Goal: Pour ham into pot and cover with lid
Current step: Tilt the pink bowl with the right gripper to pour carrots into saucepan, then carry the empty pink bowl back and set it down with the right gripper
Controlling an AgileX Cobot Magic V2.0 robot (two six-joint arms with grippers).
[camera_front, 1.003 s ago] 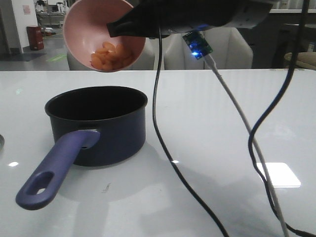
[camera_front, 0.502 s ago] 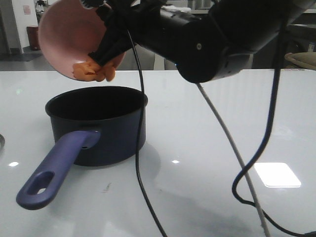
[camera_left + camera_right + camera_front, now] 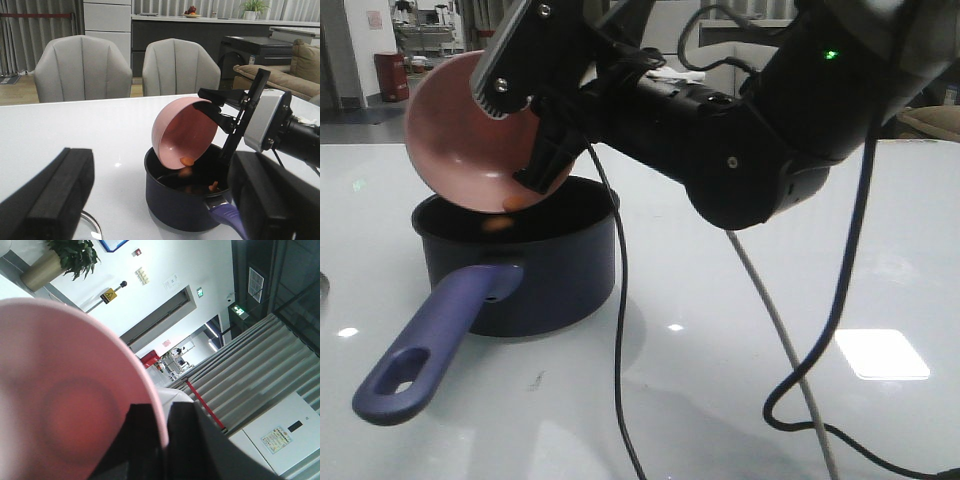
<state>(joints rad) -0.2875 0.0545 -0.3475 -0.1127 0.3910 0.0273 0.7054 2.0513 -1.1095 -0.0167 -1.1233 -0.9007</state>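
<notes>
My right gripper (image 3: 510, 140) is shut on the rim of a pink bowl (image 3: 460, 150) and holds it steeply tipped, its mouth over the dark navy pot (image 3: 520, 270). A few orange-pink ham cubes (image 3: 515, 203) cling to the bowl's lower lip or fall. More ham (image 3: 213, 186) lies inside the pot (image 3: 175, 200). The pot's purple-blue handle (image 3: 430, 340) points toward the table's front left. The right wrist view shows the jaws pinched on the bowl (image 3: 60, 390). My left gripper (image 3: 160, 210) is open and empty, facing the pot from a distance. The glass lid (image 3: 95, 227) shows only an edge beside its finger.
Black and grey cables (image 3: 615, 330) hang from the right arm (image 3: 740, 150) down onto the white table (image 3: 740, 280), right of the pot. Two grey chairs (image 3: 82, 67) stand beyond the table's far edge.
The right gripper has lowered the bowl toward the pot and tipped it further. Most of the ham has slid out of the bowl into the pot.
</notes>
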